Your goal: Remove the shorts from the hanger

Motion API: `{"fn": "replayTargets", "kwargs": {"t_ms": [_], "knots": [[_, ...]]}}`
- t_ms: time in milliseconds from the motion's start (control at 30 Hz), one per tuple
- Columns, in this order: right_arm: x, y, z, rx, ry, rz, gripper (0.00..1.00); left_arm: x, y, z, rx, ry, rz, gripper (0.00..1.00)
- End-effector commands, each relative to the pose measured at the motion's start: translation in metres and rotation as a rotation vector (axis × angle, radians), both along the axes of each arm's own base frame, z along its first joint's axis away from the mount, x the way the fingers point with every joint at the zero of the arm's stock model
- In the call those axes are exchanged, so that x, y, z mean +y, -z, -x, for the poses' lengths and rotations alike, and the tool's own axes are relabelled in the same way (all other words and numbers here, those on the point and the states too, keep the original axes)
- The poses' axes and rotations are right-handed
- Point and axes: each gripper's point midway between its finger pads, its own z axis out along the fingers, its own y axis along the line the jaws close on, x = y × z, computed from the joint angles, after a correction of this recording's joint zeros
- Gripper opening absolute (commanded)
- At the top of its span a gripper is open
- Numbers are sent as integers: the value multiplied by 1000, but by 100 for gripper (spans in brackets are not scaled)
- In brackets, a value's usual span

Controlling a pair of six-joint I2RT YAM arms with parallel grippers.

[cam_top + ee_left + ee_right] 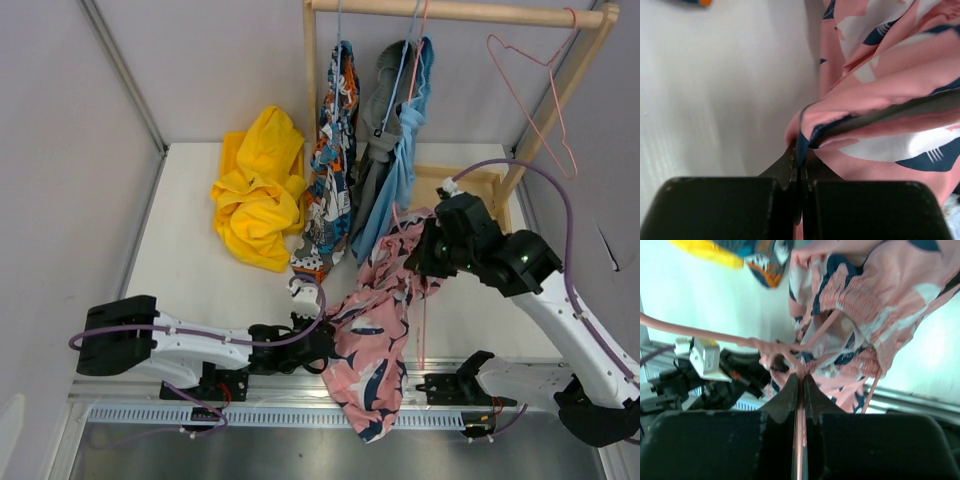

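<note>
Pink shorts (375,330): off the rail, stretched slantwise between the two grippers, with the lower end drooping past the table's near edge.
Left gripper (799,160): low at the near edge, clamped tight on a hem fold of the pink shorts.
Right gripper (799,380): raised above the table, closed on the thin wire of the pink hanger (715,335). The gathered waistband bunches just past its fingers (whether it is threaded on the wire cannot be told).
Yellow shorts (258,195): a crumpled heap on the table (190,250), back left.
Print shorts (335,150): hanging from the rail (460,12), lower end reaching the table.
Grey shorts (378,130): hanging just right of the print pair.
Blue shorts (405,165): hanging against the grey pair's right side.
Spare hanger (545,90): pink and bare, at the rail's right end.
</note>
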Motion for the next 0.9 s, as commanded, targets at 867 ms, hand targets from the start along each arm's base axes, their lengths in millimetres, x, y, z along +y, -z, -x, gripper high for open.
{"fn": "replayTargets", "kwargs": {"t_ms": [867], "knots": [[-122, -240, -176, -580, 273, -288, 0, 0, -32, -5, -110, 103, -265, 0]]}}
